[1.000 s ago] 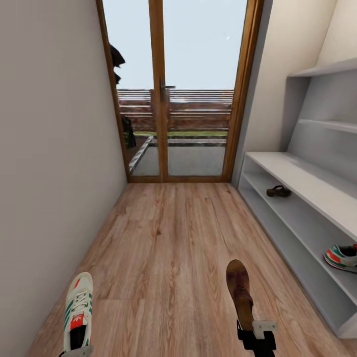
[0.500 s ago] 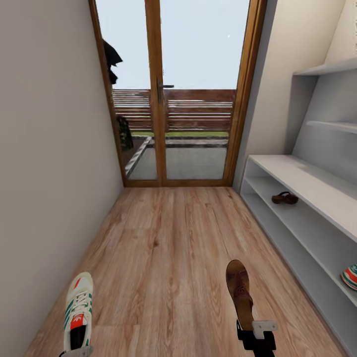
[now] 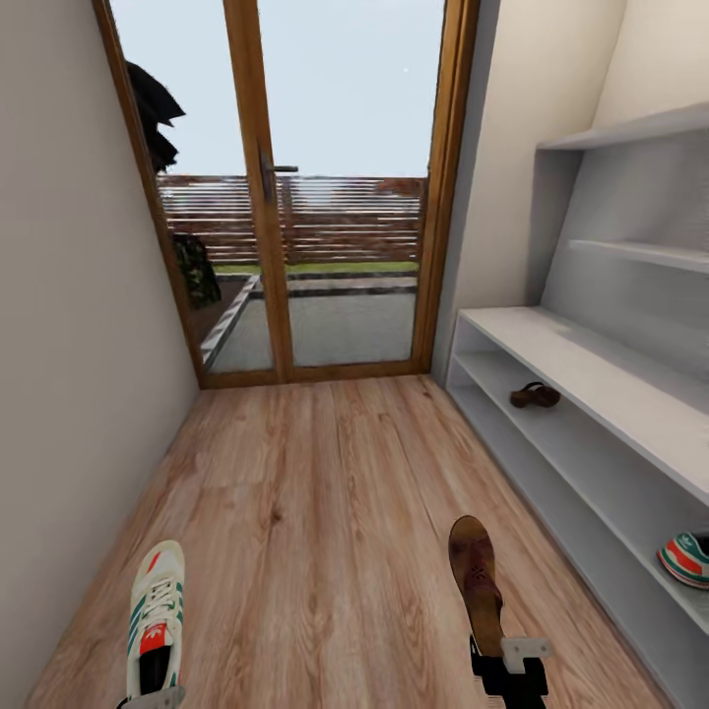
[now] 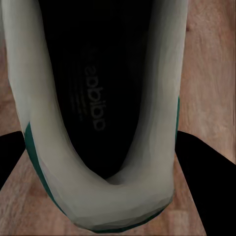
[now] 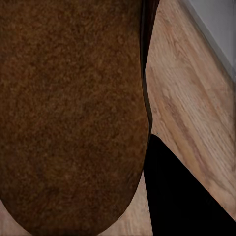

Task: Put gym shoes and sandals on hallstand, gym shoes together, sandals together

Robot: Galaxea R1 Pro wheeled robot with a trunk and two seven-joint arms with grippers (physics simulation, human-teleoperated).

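Fingers of the left gripper (image 3: 153, 701) clamped the heel of one gym shoe (image 3: 156, 616), holding it out with its toe pointing down the corridor; from the wrist camera the black fingers (image 4: 204, 167) stood on either side of the shoe's cream heel collar. Across from it, the right gripper (image 3: 509, 665) held a brown sandal (image 3: 477, 581) by its heel in the same way, toe forward, a dark finger (image 5: 182, 196) lying against the sandal's edge. Both shoes hung above the corridor floor (image 3: 315, 512) rather than on it.

To the right stood the hallstand (image 3: 591, 369), white-grey, with a bench top and open shelves below. On its upper low shelf lay the second sandal (image 3: 535, 396), far along toward the door. The second gym shoe (image 3: 686, 558) sat on the same shelf nearer to me, partly cut off at the view's edge and well apart from the sandal. Two staggered shelves rose above the bench.

At the corridor's end was a wooden-framed glass door (image 3: 286, 187), with a slatted fence (image 3: 295, 217) outside.
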